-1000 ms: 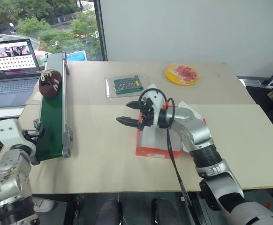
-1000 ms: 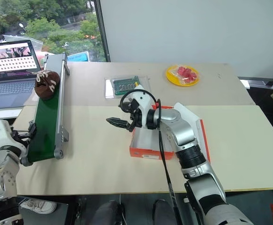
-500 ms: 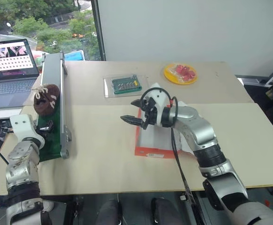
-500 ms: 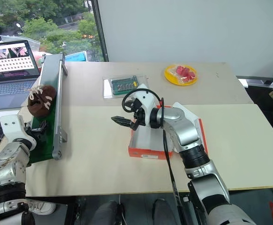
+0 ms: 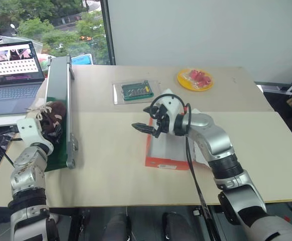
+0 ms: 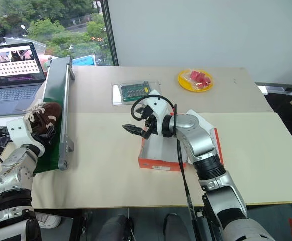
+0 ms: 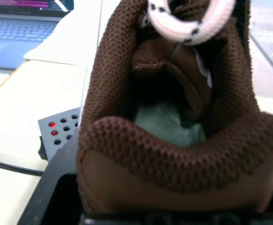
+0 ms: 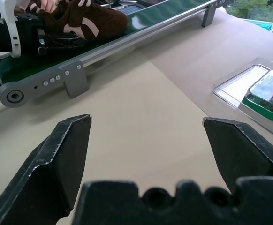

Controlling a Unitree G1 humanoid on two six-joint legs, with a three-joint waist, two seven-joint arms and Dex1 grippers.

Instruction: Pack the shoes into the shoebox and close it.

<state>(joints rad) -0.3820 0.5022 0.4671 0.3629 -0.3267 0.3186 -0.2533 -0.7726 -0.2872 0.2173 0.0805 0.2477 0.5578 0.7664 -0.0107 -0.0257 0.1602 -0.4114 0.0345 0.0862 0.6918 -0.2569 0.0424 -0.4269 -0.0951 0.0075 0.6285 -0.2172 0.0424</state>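
the step in hand looks like the pick-up of a shoe from the green conveyor belt (image 5: 59,95) at the left edge of the table. the left pincer (image 6: 34,131) is at the near end of the belt with the brown shoe (image 5: 50,118) right at its fingers; in the left wrist view the shoe's heel and open collar sit directly in front of the camera, seemingly between the fingers, but whether they are pinching it or only cupped around it i cannot tell. further right, the right pincer (image 5: 145,119) hovers with its fingers spread wide and nothing between them, pointing toward the belt, just above the far left corner of the open shoebox (image 5: 162,161); the box lies under and to the near side of that pincer, white inside and with no shoe visible in the part not covered by the arm. the next move likely calls for a firm hold on the shoe, then lifting it off the belt and carrying it rightward to the box.
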